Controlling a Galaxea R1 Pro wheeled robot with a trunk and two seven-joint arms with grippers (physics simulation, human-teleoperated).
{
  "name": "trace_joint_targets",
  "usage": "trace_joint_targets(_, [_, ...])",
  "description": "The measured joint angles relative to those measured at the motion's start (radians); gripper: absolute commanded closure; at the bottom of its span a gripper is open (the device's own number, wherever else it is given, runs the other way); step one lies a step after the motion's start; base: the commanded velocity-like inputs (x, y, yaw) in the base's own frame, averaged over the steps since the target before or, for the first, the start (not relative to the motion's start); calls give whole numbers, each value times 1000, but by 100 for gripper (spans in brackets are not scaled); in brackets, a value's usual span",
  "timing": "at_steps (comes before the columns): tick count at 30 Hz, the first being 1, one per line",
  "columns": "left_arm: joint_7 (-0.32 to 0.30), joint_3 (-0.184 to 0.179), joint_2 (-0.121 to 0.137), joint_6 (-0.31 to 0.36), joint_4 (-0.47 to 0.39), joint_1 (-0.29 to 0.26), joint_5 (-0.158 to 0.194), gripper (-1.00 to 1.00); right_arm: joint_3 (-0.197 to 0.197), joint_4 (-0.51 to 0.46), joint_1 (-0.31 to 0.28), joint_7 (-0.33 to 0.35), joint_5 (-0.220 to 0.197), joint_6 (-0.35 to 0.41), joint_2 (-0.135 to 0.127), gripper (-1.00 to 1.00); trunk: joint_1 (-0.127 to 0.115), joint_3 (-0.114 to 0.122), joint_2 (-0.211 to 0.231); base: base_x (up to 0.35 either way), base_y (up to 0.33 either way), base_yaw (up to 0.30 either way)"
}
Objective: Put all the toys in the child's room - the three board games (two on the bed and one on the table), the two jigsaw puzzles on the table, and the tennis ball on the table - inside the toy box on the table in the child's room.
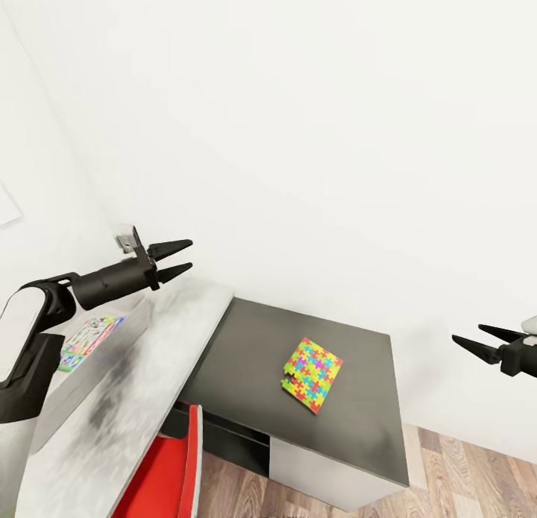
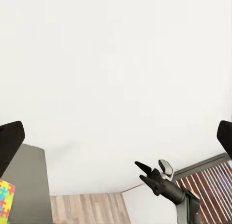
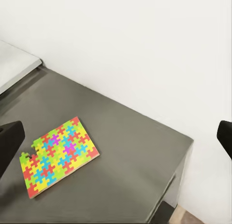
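One jigsaw puzzle [image 1: 313, 373], a thin sheet of bright interlocked pieces, lies flat on the table's dark grey top [image 1: 246, 354]. It shows again in the right wrist view as the jigsaw puzzle [image 3: 59, 155]. My right gripper [image 1: 477, 340] hovers open and empty, off the dark top's right end and above the floor. My left gripper [image 1: 173, 259] is open and empty, held high over the pale grey surface [image 1: 149, 384] at the left. Below my left arm lies a flat, colourfully printed, green-edged thing [image 1: 89, 340]; I cannot tell whether it is a game or a puzzle.
A white wall runs close behind the table. A red chair [image 1: 175, 462] stands against the table's front, low in the head view. Wood-plank floor [image 1: 462, 466] shows to the right of the dark section. In the left wrist view my right gripper [image 2: 145, 173] shows against the wall.
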Motion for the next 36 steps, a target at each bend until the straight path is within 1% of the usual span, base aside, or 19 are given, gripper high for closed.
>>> trace_joint_targets(5, [6,-2,-3,0,-1,-5,4,-100,0,0,0,0,0,0,0,-100,0,8,0,-245,-133,-76])
trace_joint_targets(11, [11,-6,-6,0,-2,-30,5,-100,0,-1,-2,0,0,1,-1,-100,0,18,0,-268,-147,-86])
trace_joint_targets(14, [13,-9,-20,1,-2,-45,5,-100,0,-1,-3,0,0,2,-1,-100,0,23,0,-146,-84,-92])
trace_joint_targets(16, [14,-10,-25,1,-2,-50,5,-100,0,-1,-3,0,0,2,-1,-100,0,26,0,-68,-39,-97])
trace_joint_targets(20, [19,-28,-36,2,-2,-91,6,-100,1,-1,-3,0,0,2,-2,-100,0,33,0,-30,-18,-116])
trace_joint_targets(21, [34,-54,-50,2,-2,-115,7,-100,1,-1,-4,0,0,3,-2,-100,0,34,0,-14,-8,-145])
trace_joint_targets(23, [61,-88,-76,2,-2,-138,6,-100,1,-1,-6,-1,0,6,-3,-100,0,37,0,-10,-6,-159])
trace_joint_targets(26, [120,-131,-131,2,-1,-162,7,-100,0,-1,-7,-1,-1,19,-7,-100,0,42,0,-6,-3,-183])
trace_joint_targets(27, [169,-154,-174,3,-1,-171,9,-100,0,-1,-8,-1,-1,29,-8,-100,0,43,0,-3,-2,-201])
trace_joint_targets(30, [258,-193,-238,3,-1,-179,7,-100,0,-1,-9,-1,-1,40,-9,-100,0,48,0,-2,-1,-209])
trace_joint_targets(31, [318,-222,-273,3,0,-182,9,-100,0,-1,-10,-1,-1,44,-10,-100,0,49,0,-1,0,-218])
trace_joint_targets(32, [368,-249,-303,3,0,-184,9,-100,0,-1,-11,-1,-1,47,-11,-100,0,50,0,-1,0,-219])
trace_joint_targets(33, [389,-260,-317,3,0,-184,8,-100,0,-1,-12,-1,-1,48,-11,-100,0,52,0,0,0,-221])
trace_joint_targets(34, [422,-276,-341,1,0,-185,9,-100,0,-1,-13,-1,0,50,-11,-100,0,53,0,0,0,-222])
trace_joint_targets(36, [449,-288,-364,2,0,-186,8,-100,0,-1,-14,-2,0,51,-12,-100,0,56,0,0,0,-222])
